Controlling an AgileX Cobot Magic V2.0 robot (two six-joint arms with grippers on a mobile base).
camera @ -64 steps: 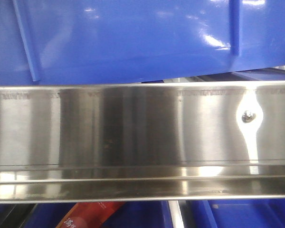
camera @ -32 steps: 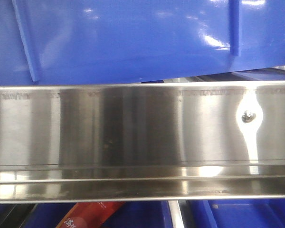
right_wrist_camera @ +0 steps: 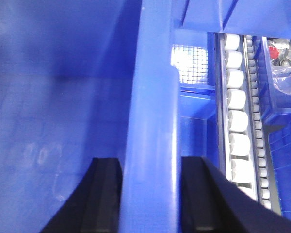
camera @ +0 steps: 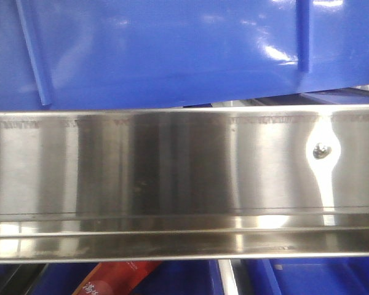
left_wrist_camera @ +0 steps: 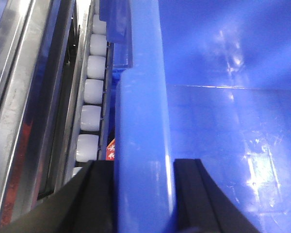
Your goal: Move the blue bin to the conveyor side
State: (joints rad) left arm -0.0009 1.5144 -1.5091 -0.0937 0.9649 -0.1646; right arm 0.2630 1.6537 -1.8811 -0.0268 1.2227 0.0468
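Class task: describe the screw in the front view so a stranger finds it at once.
A shiny steel rail spans the front view beneath the blue bin. Near its right end sits the screw, the only round head on that smooth metal, ringed by glare.

Left gripper (left_wrist_camera: 143, 170), right gripper (right_wrist_camera: 149, 165), both clamped
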